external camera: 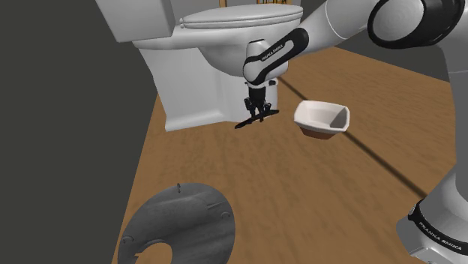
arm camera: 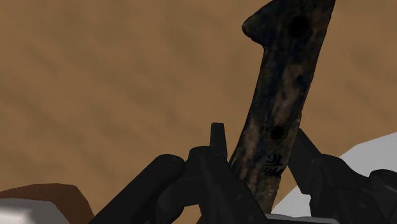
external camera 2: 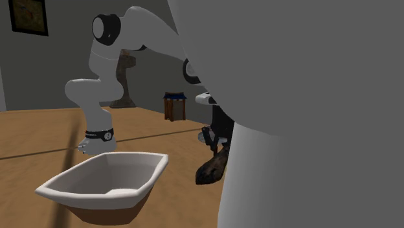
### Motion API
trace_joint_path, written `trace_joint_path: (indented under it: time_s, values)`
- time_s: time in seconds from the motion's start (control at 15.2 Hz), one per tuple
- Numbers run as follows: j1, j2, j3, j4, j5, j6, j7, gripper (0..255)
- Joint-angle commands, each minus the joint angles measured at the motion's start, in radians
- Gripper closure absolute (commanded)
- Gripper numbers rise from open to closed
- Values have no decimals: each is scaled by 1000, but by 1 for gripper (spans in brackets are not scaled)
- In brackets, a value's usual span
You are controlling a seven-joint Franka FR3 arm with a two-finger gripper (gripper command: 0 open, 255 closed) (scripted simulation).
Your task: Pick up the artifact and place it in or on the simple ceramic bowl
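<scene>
Reaches with the arm (external camera: 337, 26) from the stand up and toward the shoulder view's left. Bends down at the wrist (external camera: 271, 58). Points the claw (external camera: 257, 111) straight down. Clamps both fingers (arm camera: 213, 168) onto the dark artifact (arm camera: 286, 76).

A white bowl with a brown underside (external camera 2: 103, 184) sits on the near part of the brown wooden floor (external camera 2: 39, 133). Beside it, a dark brown long piece (external camera 2: 211, 171) hangs down, held in the black two-finger gripper (external camera 2: 218, 138). A big plain grey shape (external camera 2: 311, 116) hides part of both. The white arm with dark joints (external camera 2: 103, 65) bends behind. A small stool with a blue top (external camera 2: 175, 103) stands at the floor's far edge.
</scene>
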Motion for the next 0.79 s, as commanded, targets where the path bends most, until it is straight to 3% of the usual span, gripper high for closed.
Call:
trace_joint_path:
  time_s: [0.0, 0.73]
  values:
    - [-1, -18, 0, 16, 0, -19, -1, 255]
    - [-1, -82, 2, 69, 7, -136, -4, 255]
